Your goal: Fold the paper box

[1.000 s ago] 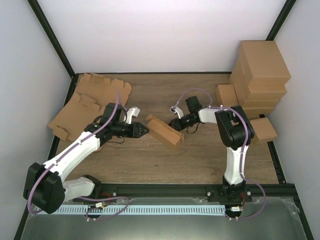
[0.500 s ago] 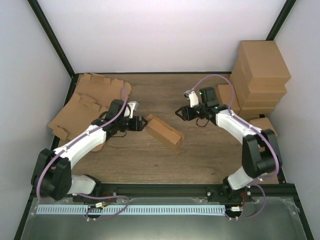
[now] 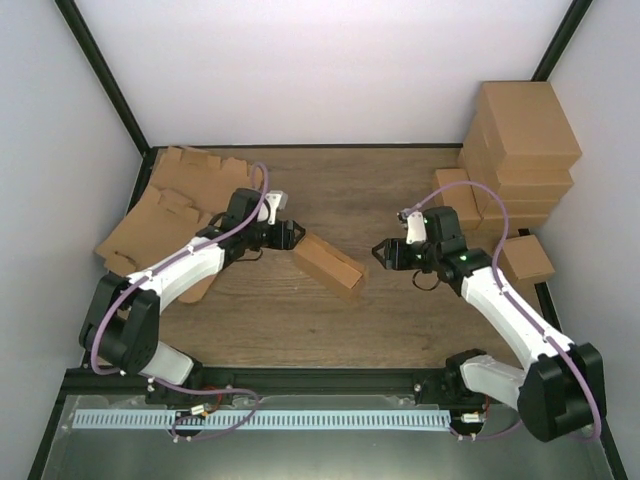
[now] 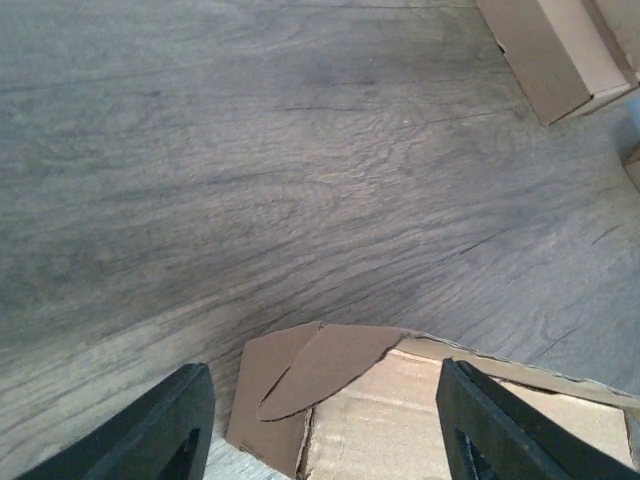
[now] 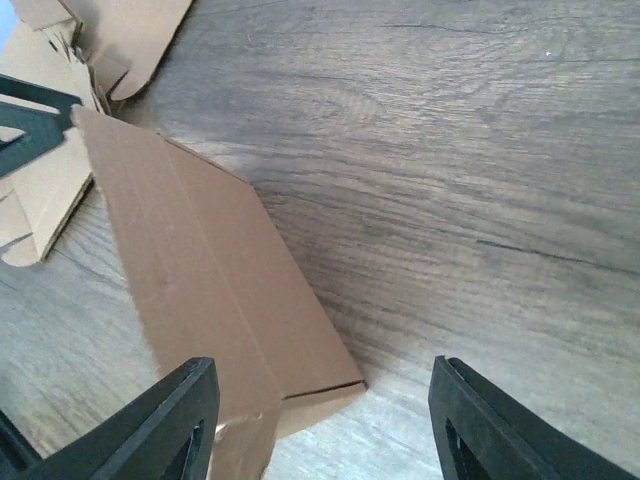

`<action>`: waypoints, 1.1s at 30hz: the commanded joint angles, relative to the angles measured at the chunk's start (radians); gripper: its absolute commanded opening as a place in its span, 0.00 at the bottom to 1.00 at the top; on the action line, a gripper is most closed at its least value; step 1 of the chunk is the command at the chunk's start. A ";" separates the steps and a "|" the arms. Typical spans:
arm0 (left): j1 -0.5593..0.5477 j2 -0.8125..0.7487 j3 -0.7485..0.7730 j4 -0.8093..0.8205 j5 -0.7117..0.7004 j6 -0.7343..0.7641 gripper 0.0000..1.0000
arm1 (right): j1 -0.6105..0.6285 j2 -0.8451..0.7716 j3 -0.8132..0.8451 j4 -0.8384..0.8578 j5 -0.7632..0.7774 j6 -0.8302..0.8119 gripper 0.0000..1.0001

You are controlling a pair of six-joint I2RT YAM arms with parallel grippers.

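Observation:
The paper box [image 3: 330,265] lies folded into a long brown block, set diagonally on the middle of the wooden table. My left gripper [image 3: 293,233] hovers at the box's far left end, open, touching nothing. In the left wrist view its dark fingers [image 4: 170,430] stand wide apart above the box end, where a rounded tab [image 4: 330,365] sticks out. My right gripper [image 3: 380,252] is open too, a short way off the box's right end. The right wrist view shows the paper box [image 5: 210,290] running up to the left, ahead of the open right gripper [image 5: 325,425].
Flat cardboard die-cut sheets [image 3: 185,200] are piled at the back left. Big brown cartons [image 3: 520,150] are stacked at the back right, with smaller folded boxes [image 3: 525,260] beside them. White walls close in the table on three sides.
Both grippers have opened and come away from the box. The right arm has swung out to the right; the left gripper has shifted to the box's far left end.

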 commanded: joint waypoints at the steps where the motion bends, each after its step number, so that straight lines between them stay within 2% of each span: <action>1: 0.002 0.029 0.022 0.015 0.004 0.041 0.61 | -0.003 -0.073 0.002 -0.083 -0.006 0.064 0.60; 11: -0.015 0.054 0.020 0.019 0.045 0.048 0.41 | -0.001 -0.143 -0.029 -0.131 -0.094 0.101 0.60; 13: -0.024 0.060 0.023 0.015 0.043 0.052 0.35 | -0.002 -0.147 -0.041 -0.126 -0.102 0.105 0.60; 16: -0.038 0.061 0.031 -0.007 0.010 0.059 0.24 | -0.001 -0.151 -0.047 -0.122 -0.112 0.110 0.59; 20: -0.064 0.052 0.050 -0.066 -0.077 0.064 0.14 | -0.001 -0.164 -0.046 -0.125 -0.117 0.117 0.59; 27: -0.112 0.033 0.048 -0.118 -0.193 0.045 0.07 | -0.002 -0.168 -0.054 -0.123 -0.133 0.117 0.60; 33: -0.163 0.040 0.053 -0.146 -0.294 0.046 0.05 | -0.001 -0.170 -0.054 -0.118 -0.134 0.112 0.60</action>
